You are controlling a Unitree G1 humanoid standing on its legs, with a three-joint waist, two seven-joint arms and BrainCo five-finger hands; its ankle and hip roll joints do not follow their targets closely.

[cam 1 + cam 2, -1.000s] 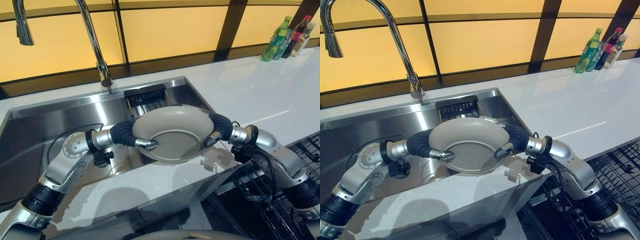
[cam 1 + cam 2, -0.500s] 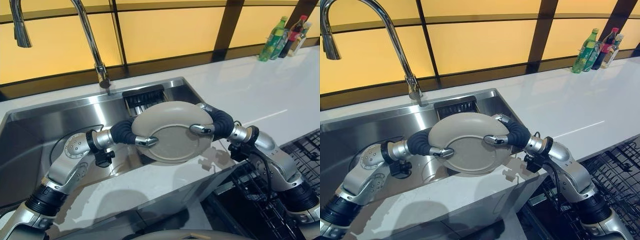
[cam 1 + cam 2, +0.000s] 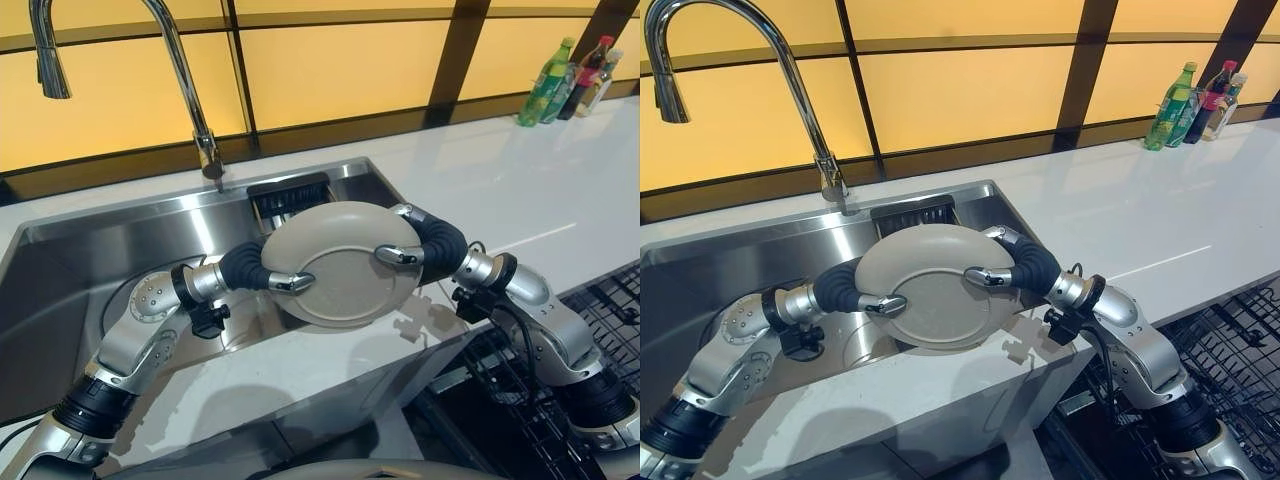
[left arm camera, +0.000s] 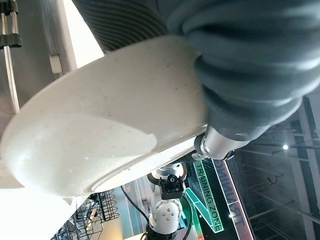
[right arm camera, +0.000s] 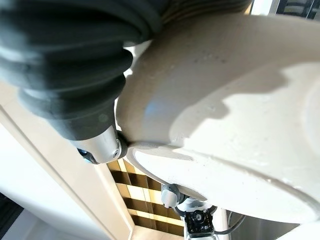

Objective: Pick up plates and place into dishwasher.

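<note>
Currently the beige plate (image 3: 343, 262) is held in the air between both hands, above the front right part of the steel sink (image 3: 90, 255) and just behind the pale front edge of the counter (image 3: 560, 190). It is tilted, its underside turned up and toward the camera, its raised rear rim toward the faucet (image 3: 185, 80); its wider span runs left to right, from one hand to the other. The left hand (image 3: 275, 280) pinches the plate's left rim, thumb curled over the underside. The right hand (image 3: 410, 250) clasps the right rim, thumb likewise lying on the underside and fingers behind. Open room lies over the bare white counter to the right, reaching the bottles (image 3: 570, 75) at its far right corner. Below the counter's front right edge, the dishwasher rack (image 3: 600, 310) of black wire stands open, near the right forearm. A dark drain rack (image 3: 290, 195) sits at the sink's back wall, just behind the plate. Labels on the bottles are too small to tell.
</note>
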